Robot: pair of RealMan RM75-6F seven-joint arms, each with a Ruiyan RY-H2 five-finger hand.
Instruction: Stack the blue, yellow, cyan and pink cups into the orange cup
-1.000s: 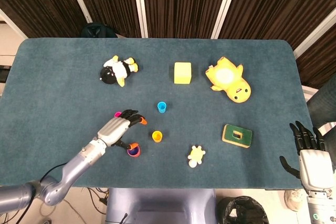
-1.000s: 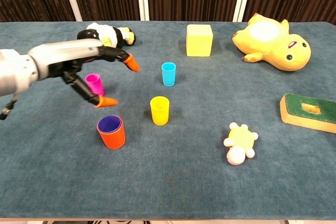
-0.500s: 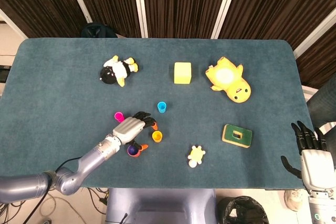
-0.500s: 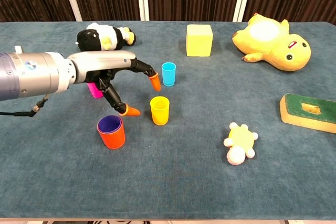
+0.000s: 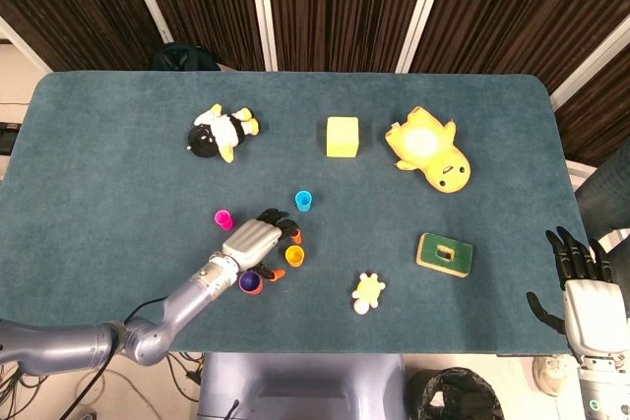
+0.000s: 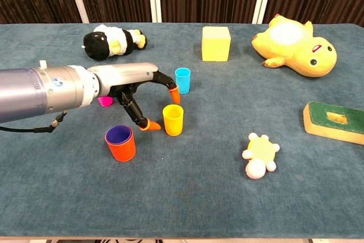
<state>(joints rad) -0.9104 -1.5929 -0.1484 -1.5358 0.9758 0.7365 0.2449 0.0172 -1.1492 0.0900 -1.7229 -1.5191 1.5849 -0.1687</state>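
Reaching with fingers spread and empty, left hand just beside yellow cup, orange cup below it

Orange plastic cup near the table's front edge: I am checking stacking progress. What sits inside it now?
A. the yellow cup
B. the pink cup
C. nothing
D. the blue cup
D: the chest view shows a dark blue rim nested inside the orange plastic cup, while the yellow cup, the small pink cup and the cyan cup each stand separately on the table.
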